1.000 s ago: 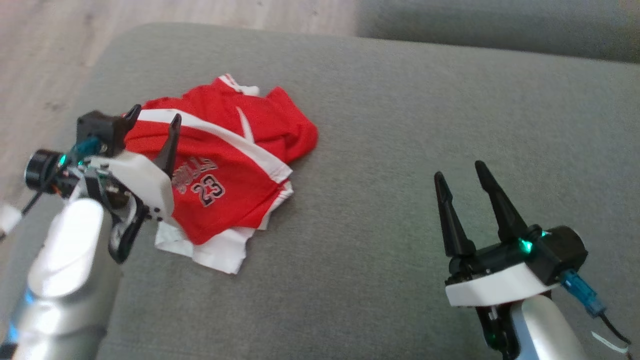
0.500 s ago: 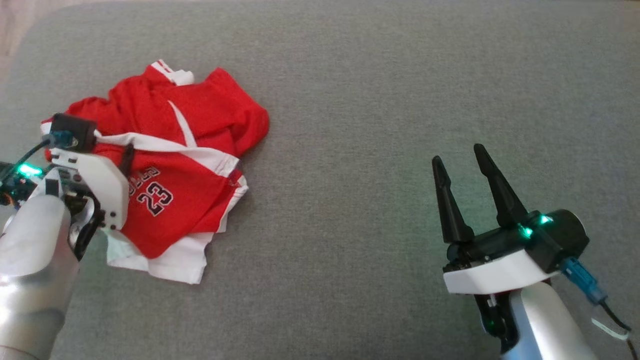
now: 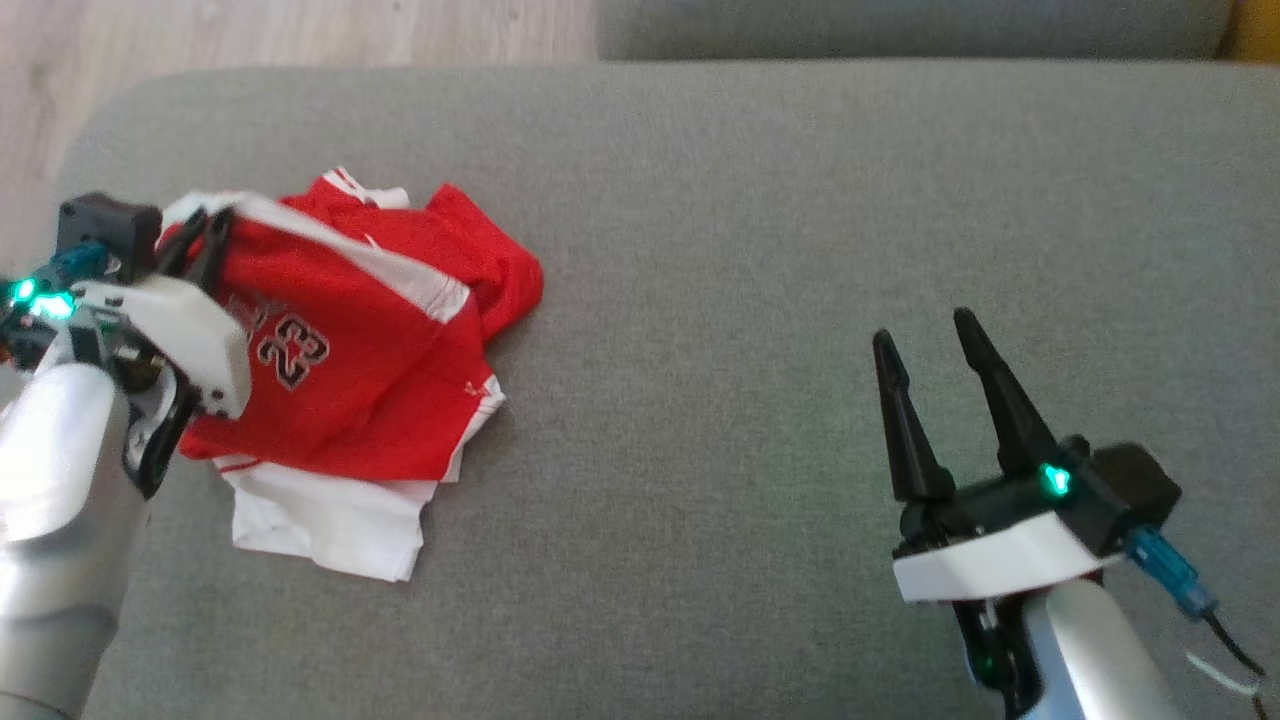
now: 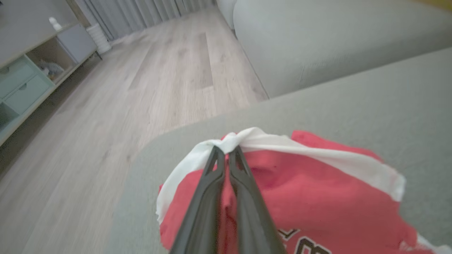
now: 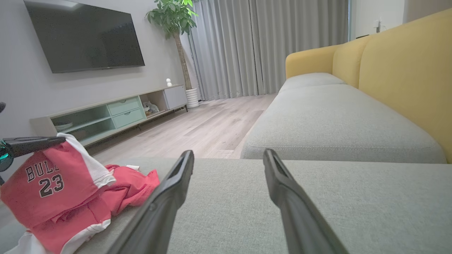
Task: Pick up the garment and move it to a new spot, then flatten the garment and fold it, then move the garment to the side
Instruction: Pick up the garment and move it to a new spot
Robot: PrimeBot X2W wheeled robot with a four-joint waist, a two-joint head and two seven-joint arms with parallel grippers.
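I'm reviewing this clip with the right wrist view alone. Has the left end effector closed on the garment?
Observer: Yes. In the left wrist view the left end effector is shut on the garment, pinching its white band.
Operator: Is the whole garment off the cushion?
Observer: No. In the head view its white part lies on the cushion.
Operator: How near the edge is the grip?
Observer: Close. The left wrist view shows floor just past the cushion's corner, beyond the fingertips.
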